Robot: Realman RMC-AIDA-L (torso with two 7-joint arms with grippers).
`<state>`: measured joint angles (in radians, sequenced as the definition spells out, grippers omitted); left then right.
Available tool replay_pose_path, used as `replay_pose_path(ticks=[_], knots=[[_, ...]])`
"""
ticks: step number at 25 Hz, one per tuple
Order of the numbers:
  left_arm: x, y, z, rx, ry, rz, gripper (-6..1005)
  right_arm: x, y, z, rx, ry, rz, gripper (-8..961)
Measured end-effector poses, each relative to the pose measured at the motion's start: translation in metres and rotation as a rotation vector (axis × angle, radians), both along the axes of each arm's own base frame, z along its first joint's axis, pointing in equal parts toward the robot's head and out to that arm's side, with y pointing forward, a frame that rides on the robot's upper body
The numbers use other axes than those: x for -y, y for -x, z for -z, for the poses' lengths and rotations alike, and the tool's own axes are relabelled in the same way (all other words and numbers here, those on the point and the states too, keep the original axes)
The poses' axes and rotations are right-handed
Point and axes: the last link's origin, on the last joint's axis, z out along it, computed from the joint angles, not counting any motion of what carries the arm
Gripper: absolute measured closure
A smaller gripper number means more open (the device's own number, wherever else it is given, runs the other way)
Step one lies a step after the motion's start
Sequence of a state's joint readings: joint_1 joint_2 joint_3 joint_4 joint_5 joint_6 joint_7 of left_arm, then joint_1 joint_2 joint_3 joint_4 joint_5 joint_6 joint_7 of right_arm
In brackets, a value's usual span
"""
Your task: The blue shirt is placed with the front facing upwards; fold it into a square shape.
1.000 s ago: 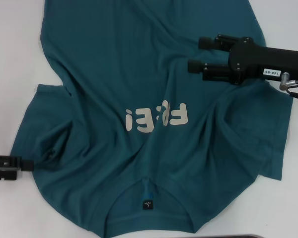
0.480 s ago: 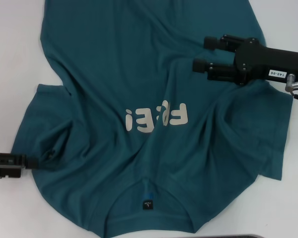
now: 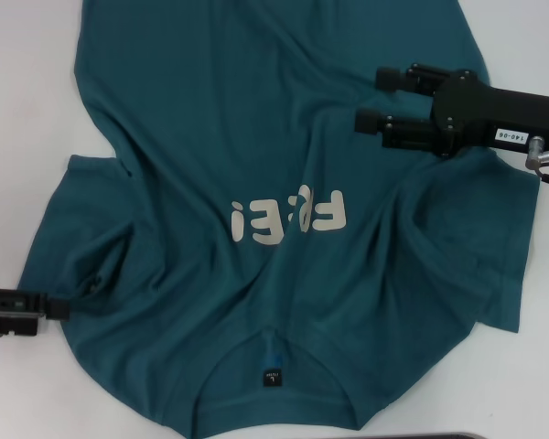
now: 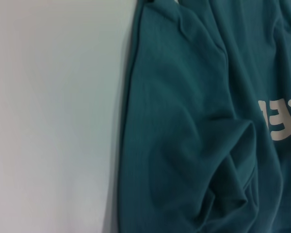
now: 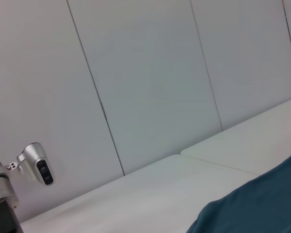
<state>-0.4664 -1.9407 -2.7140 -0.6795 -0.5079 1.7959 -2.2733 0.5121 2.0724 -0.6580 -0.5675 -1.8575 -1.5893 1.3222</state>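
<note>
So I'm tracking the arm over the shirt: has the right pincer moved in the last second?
Yes. The right pincer has drawn back rightward, away from the FREE lettering.

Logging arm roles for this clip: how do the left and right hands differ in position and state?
The left hand sits at the shirt's sleeve edge; the right hand hovers over its body. The right's fingers are apart; the left's grip can't be judged. Both are black and point inward.

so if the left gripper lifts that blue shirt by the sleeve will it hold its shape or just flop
The blue shirt would probably flop: it already lies in soft creases. It looks light, so a pinch by the left gripper at the sleeve edge would likely drag and bunch the rest.
</note>
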Motion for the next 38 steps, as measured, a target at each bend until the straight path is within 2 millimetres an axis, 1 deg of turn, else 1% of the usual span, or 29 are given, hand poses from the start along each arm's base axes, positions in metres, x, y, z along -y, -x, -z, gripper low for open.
replay_pose_path(ticks=[7,17,24,27,32,38], knots=[[-0.001,0.002,0.0,-0.023,0.008,-0.004,126,0.0,0.0,0.0,0.0,-0.001,0.0,128],[-0.012,-0.001,0.001,-0.042,-0.01,0.014,127,0.002,-0.003,-0.001,-0.005,-0.006,0.012,127],[-0.022,-0.01,0.002,-0.031,-0.021,0.043,127,0.002,-0.004,-0.001,-0.008,-0.009,0.016,127],[-0.026,-0.015,0.006,-0.02,-0.018,0.065,127,0.002,-0.003,-0.001,-0.011,-0.011,0.016,127],[-0.026,-0.015,0.006,-0.025,-0.018,0.068,127,0.002,-0.003,-0.002,-0.017,-0.019,0.015,128],[-0.021,-0.008,0.001,-0.04,-0.021,0.049,127,0.002,-0.004,-0.003,-0.021,-0.033,0.016,128]])
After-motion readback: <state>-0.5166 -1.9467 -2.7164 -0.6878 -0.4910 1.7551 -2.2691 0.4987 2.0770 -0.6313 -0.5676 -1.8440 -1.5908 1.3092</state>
